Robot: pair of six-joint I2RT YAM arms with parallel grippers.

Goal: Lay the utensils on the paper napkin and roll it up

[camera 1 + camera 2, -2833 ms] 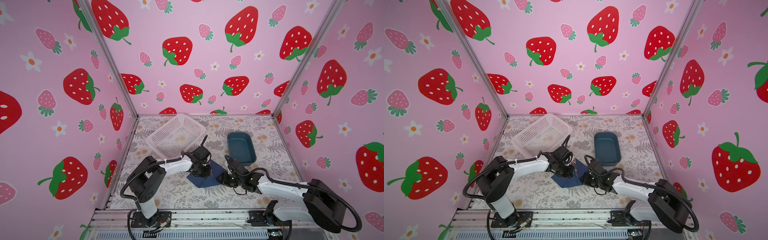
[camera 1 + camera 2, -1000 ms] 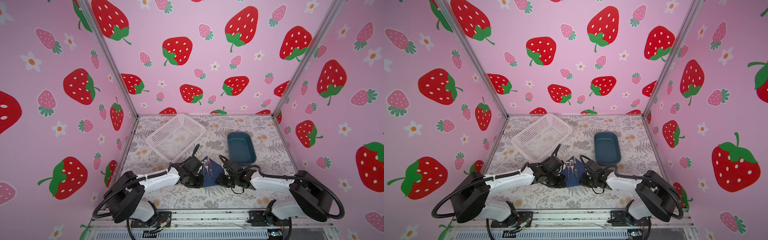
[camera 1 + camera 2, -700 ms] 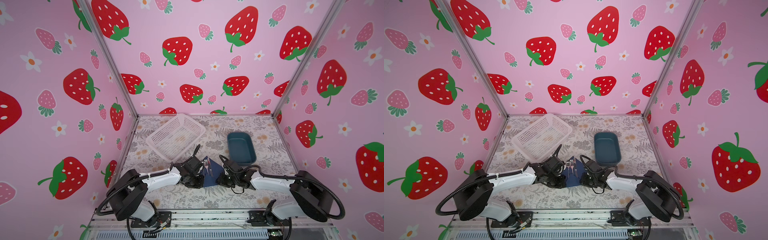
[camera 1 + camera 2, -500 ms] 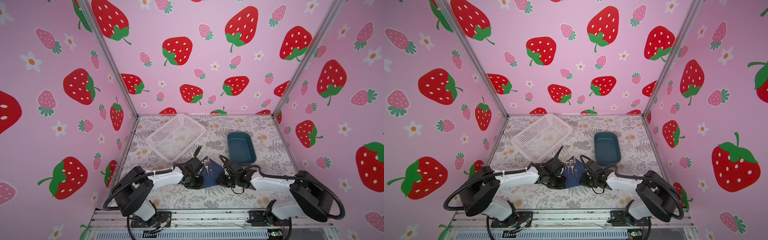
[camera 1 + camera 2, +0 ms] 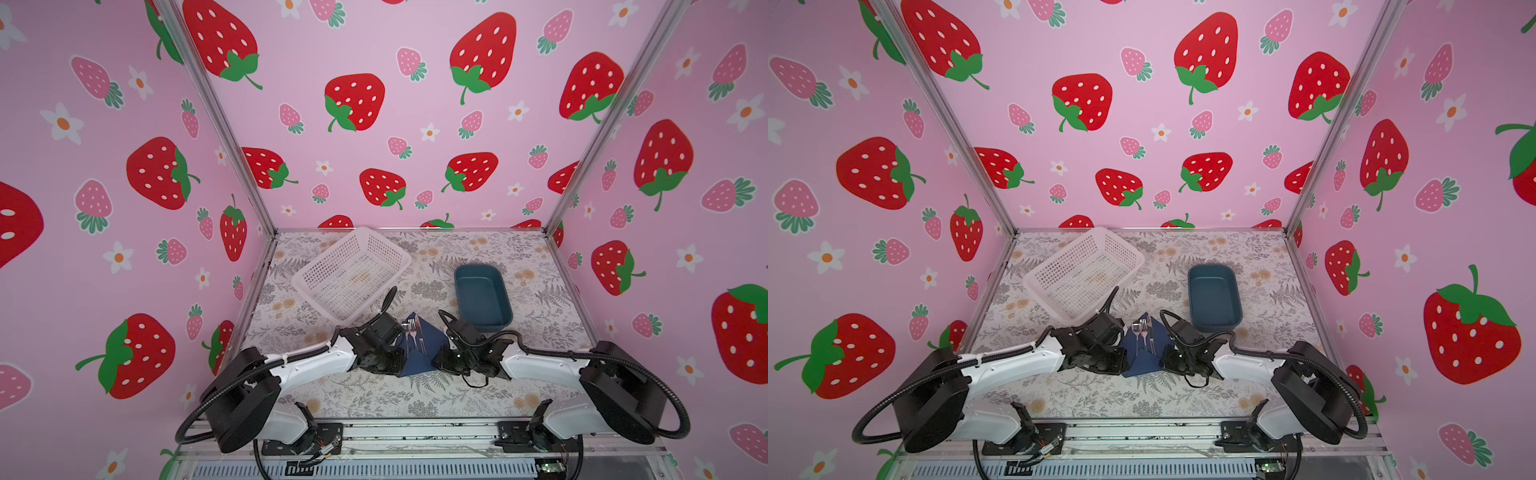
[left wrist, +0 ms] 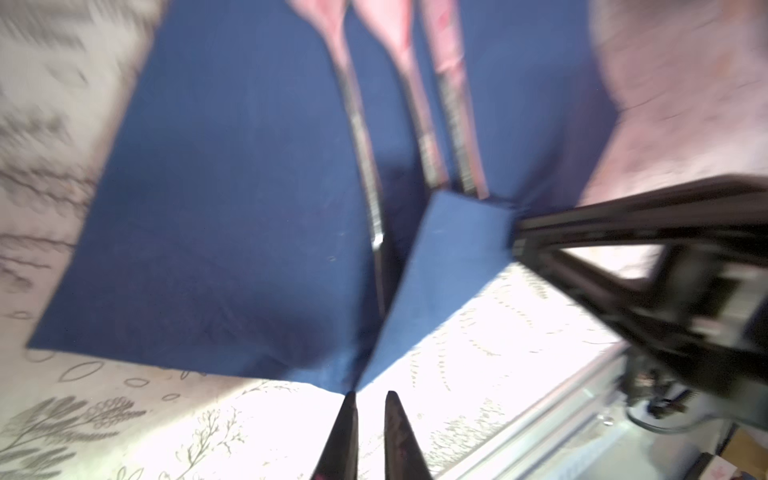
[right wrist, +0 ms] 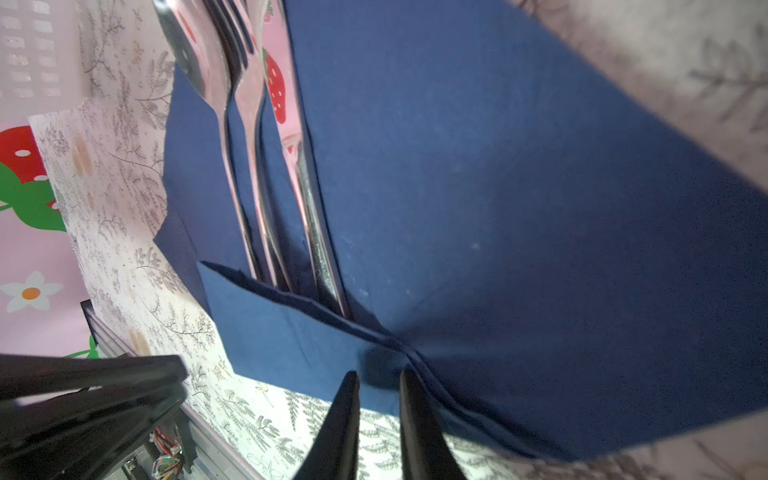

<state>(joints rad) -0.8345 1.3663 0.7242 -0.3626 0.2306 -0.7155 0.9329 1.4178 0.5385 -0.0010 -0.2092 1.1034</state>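
The navy paper napkin [image 5: 430,353] [image 5: 1144,365] lies on the table between both arms. Its near corner is folded over the handles of the utensils [image 5: 415,332] [image 5: 1144,332]. The spoon [image 7: 195,54], fork [image 7: 245,95] and knife [image 7: 299,166] lie side by side on it. My left gripper [image 6: 370,395] [image 5: 402,366] sits at the napkin's near edge [image 6: 228,208], jaws a narrow gap apart with bare table between them. My right gripper [image 7: 378,374] [image 5: 436,361] rests its tips on the folded flap [image 7: 291,332], also slightly parted, nothing between.
A white mesh basket [image 5: 353,274] stands at the back left. The teal tray [image 5: 482,299] sits at the back right, just beyond my right arm. The metal frame rail [image 5: 415,432] runs along the table's front edge.
The napkin's near corner has been folded over the utensil handles since the earliest frames. Over the last second the left jaws parted slightly at the napkin's edge; the right gripper stayed still.
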